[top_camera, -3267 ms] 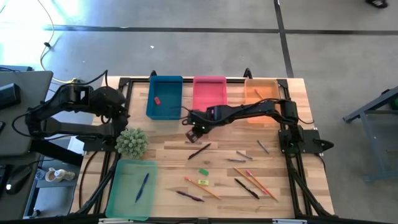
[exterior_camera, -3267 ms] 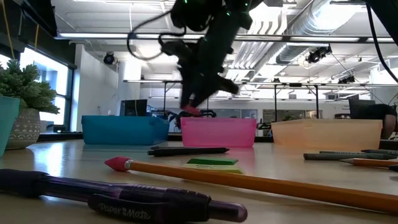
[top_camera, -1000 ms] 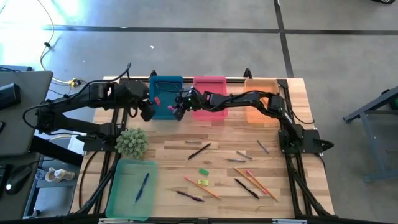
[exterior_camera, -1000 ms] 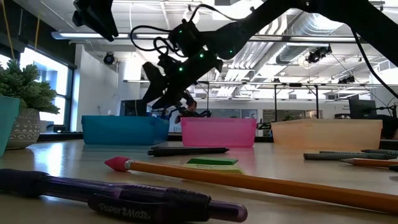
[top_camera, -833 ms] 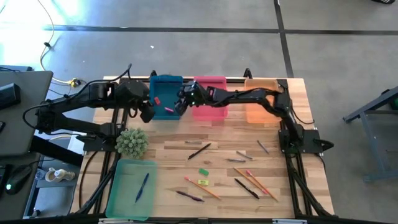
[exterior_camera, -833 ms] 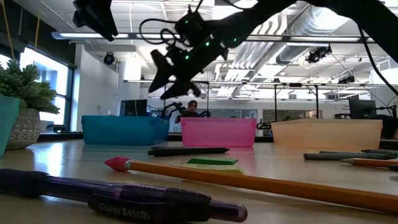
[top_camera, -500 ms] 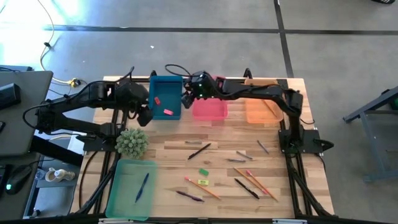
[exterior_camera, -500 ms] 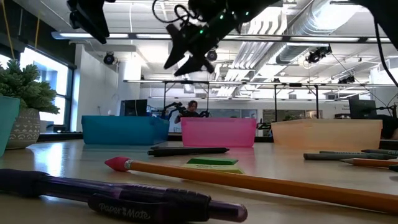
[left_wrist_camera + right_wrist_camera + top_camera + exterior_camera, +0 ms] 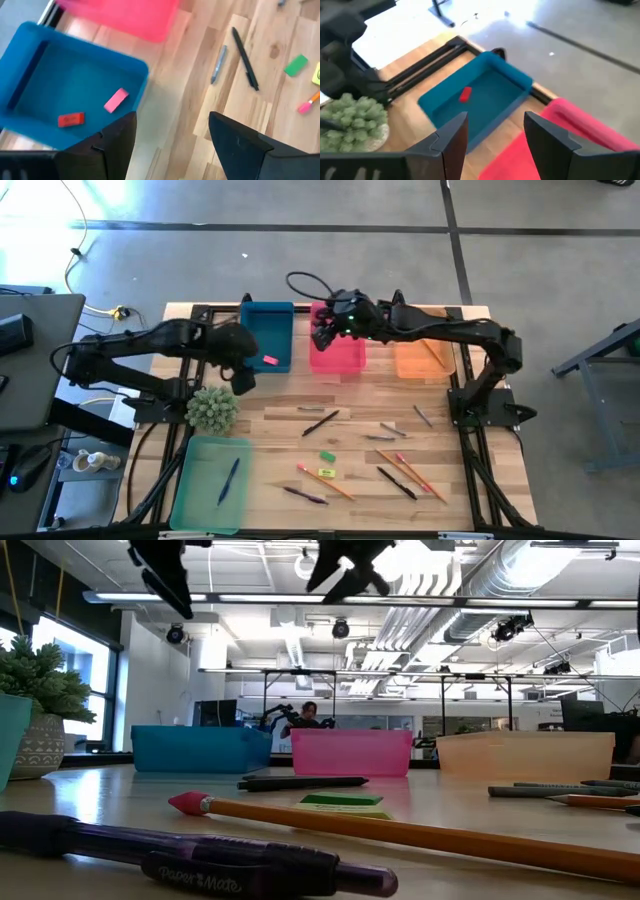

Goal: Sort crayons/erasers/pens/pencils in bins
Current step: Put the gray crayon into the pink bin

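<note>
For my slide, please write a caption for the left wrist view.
Open left gripper above the blue bin, which holds a red eraser and a pink eraser.

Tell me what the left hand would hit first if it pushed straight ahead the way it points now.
Probably the near wall of the blue bin, or the wooden table just beside it. The left hand is open, pointing down at that edge. The pink eraser lies just inside the bin; depth is unclear.

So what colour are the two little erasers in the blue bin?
One eraser is pink, the other red; the left wrist view shows them best.
</note>
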